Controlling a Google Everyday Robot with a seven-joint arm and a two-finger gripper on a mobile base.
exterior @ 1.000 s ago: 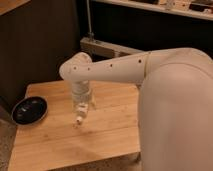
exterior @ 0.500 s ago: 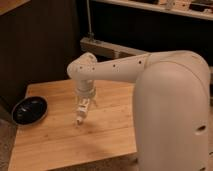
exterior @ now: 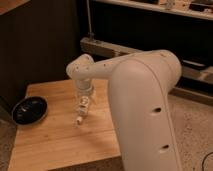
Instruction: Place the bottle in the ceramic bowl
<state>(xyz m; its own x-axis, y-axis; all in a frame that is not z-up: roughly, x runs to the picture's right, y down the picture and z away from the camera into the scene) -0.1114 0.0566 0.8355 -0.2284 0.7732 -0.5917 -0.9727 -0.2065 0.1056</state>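
Observation:
The ceramic bowl (exterior: 29,110) is glossy black and sits at the left edge of the wooden table (exterior: 55,140). My gripper (exterior: 83,106) hangs down from the white wrist over the middle of the table, to the right of the bowl. It is part open over the bottle (exterior: 80,116), a slim pale thing that sticks out below the fingers, tilted, with its white end lowest and close to the tabletop. A clear stretch of wood separates bottle and bowl.
My bulky white arm (exterior: 142,110) fills the right half of the view and hides the table's right side. A dark wall stands behind the table, and a metal shelf rail (exterior: 115,49) runs behind it. Speckled floor (exterior: 192,125) lies to the right.
The gripper has drifted slightly to the right and the arm's big link has swung left in the view. The bowl has stayed put.

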